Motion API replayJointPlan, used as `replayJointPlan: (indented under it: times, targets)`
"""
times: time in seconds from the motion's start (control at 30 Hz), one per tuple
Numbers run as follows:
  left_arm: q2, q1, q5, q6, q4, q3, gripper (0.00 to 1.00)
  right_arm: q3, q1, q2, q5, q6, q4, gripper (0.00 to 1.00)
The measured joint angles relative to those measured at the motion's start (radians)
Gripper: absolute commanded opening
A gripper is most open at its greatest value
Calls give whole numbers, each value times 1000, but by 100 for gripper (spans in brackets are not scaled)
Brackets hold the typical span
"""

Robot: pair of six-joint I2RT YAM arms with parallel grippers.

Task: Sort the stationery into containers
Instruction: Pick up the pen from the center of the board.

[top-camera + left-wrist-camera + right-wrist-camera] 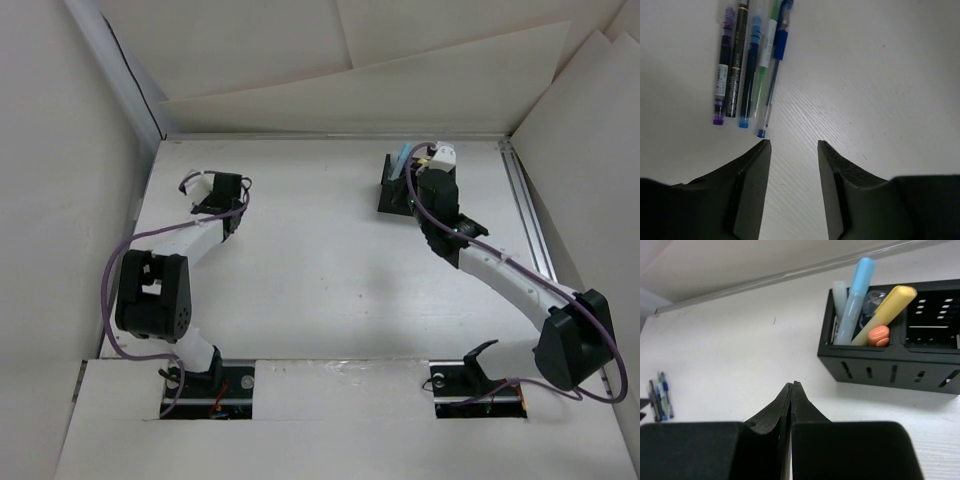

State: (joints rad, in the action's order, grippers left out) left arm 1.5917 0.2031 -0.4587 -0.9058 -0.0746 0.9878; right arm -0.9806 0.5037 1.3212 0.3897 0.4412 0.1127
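left gripper (793,146) gapes over white table (320,270), pale boards (420,80) walling it.

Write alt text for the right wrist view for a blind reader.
The right gripper, black and shut on nothing, hangs over a white table. On the right stands a black slotted two-compartment organizer box, a light blue marker and a yellow marker leaning in its left compartment. A row of thin pens lies far left.
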Motion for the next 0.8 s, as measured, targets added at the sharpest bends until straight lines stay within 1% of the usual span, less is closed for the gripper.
replayJointPlan:
  times: [0.07, 0.1, 0.2, 0.4, 0.57, 0.8]
  targets:
    - [0, -35, 13, -8, -7, 0, 30, 0, -1, 0, -43, -2, -19, 0]
    - [0, -50, 15, -11, -10, 3, 30, 0, -5, -1, -68, -2, -23, 0]
    - [33, -68, 17, -13, -42, 51, 23, 0, -21, -4, -123, -3, -31, 0]
    - [216, -66, 9, -12, -124, 253, 21, 0, -66, -16, -201, -4, -47, 0]
    - [270, -68, 9, -14, -177, 267, 20, 0, -93, -33, -237, -4, -57, 0]
    - [273, -69, 9, -19, -181, 252, 20, 0, -99, -40, -268, -4, -61, 0]
